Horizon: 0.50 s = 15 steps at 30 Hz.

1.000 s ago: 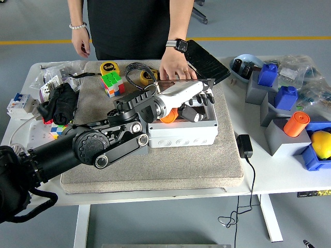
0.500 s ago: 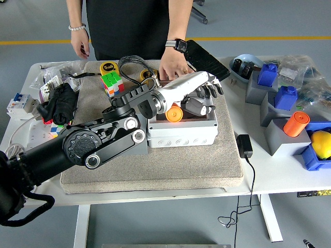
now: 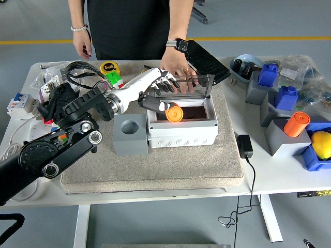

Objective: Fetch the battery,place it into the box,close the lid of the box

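Battery (image 3: 174, 113): orange, lying inside the open box (image 3: 182, 132), at its left end.
Lid (image 3: 189, 82): upright at the far edge, steadied by a person's hand (image 3: 176, 70).
My left hand (image 3: 161, 89): fingers relaxed, apparently holding nothing.
Next: press the lid down evenly.

I work in what looks like a robotics lab or test workshop: a white height-adjustable table (image 3: 279, 178) stands on a grey floor crossed by a yellow painted line (image 3: 258, 38). Grey block holders with blue and orange plastic parts (image 3: 282, 111) crowd the table's right edge, while a yellow tape measure (image 3: 108, 67), a colourful twist-puzzle cube (image 3: 113, 78) and bagged parts (image 3: 54, 77) sit toward its far left corner. A black power adapter with its dangling cable (image 3: 244, 146) lies near the front edge, and a person (image 3: 129, 26) stands at the far side.
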Available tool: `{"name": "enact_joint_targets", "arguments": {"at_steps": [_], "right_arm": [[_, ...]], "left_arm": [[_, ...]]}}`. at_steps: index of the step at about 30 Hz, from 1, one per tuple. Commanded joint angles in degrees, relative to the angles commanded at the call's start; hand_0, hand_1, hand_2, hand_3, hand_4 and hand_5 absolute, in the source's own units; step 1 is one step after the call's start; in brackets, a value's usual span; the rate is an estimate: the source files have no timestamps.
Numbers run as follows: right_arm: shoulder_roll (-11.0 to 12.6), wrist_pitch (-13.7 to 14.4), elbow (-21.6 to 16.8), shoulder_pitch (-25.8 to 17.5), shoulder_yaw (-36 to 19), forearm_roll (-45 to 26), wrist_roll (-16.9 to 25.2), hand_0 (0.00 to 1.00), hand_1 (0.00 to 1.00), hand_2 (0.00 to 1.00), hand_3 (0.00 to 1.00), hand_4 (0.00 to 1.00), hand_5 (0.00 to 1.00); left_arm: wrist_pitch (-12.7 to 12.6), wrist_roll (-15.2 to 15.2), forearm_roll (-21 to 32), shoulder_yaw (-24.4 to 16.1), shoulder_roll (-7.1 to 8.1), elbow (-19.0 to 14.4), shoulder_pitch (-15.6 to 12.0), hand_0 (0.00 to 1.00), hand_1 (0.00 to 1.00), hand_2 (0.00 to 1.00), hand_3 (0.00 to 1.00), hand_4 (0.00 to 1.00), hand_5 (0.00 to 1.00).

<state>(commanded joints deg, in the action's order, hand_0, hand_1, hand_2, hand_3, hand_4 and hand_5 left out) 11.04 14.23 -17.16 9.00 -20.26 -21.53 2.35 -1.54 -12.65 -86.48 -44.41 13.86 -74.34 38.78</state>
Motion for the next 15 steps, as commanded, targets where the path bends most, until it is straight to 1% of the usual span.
{"name": "enact_joint_targets", "arguments": {"at_steps": [4, 7, 11, 15], "right_arm": [[0.02, 0.07, 0.04, -0.05, -0.15, 0.03, 0.02, 0.665, 0.639, 0.645, 0.537, 0.883, 0.432], [0.01, 0.13, 0.0, -0.17, -0.36, 0.1, 0.06, 0.665, 0.639, 0.645, 0.537, 0.883, 0.432], [0.04, 0.19, -0.02, -0.16, -0.19, 0.1, 0.0, 0.665, 0.639, 0.645, 0.537, 0.883, 0.431], [0.2, 0.43, -0.05, 0.0, -0.14, 0.21, 0.01, 0.666, 0.638, 0.645, 0.536, 0.883, 0.432]], "left_arm": [[0.59, -0.59, -0.18, 0.24, 1.49, -0.42, -1.27, 0.447, 0.584, 0.602, 0.596, 0.848, 0.002], [1.06, -0.95, 0.29, 1.31, 2.06, -0.76, -1.67, 0.447, 0.584, 0.602, 0.596, 0.848, 0.002], [1.62, -1.26, 0.64, 2.94, 2.14, -1.18, -1.77, 0.445, 0.577, 0.599, 0.595, 0.857, 0.002], [1.92, -1.45, 0.96, 3.86, 1.79, -1.7, -1.92, 0.443, 0.573, 0.597, 0.594, 0.853, 0.002]]}}
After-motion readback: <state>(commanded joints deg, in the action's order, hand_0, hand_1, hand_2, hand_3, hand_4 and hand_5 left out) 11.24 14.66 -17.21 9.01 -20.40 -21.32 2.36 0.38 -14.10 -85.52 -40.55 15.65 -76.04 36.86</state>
